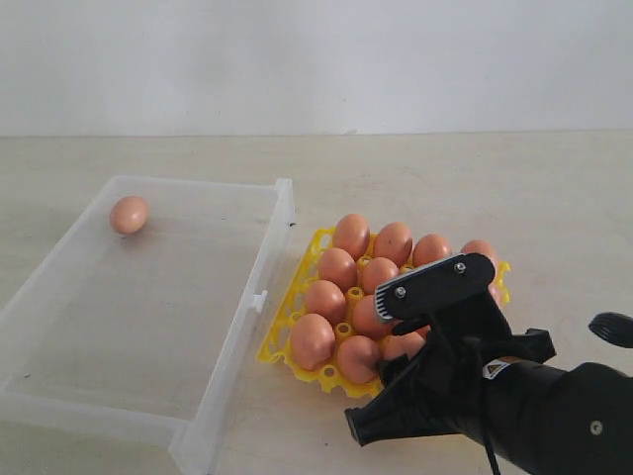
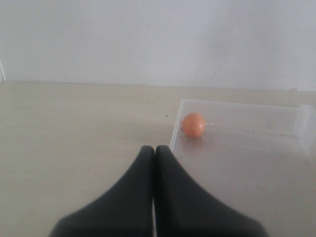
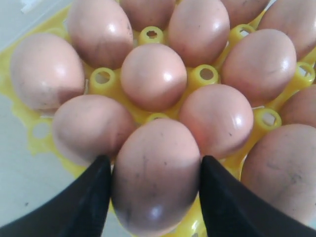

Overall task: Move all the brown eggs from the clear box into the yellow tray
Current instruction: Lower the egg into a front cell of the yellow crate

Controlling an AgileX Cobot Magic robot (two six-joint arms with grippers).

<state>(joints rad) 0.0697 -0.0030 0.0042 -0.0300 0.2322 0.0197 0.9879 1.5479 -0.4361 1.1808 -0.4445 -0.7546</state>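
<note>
yellow tray [image 1: 295, 302]: near right part hidden behind right arm [image 1: 554, 406]
brown eggs [image 1: 336, 267]: count there cannot be told
clear box [image 1: 282, 213]: near corners cut by frame edge
gripped egg [image 3: 155, 187]: seating in cup unclear, right gripper [image 3: 155, 160] covers sides

No readable text; a small sticker [image 1: 492, 369] on the right arm [image 1: 564, 411] perhaps shows a warning triangle.

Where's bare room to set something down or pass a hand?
Clear box floor: bare, except a lone egg in its far-left corner. Table strip behind box and yellow tray: open. Crowded: the tray, packed with eggs, right hand gripping a near-side egg.
</note>
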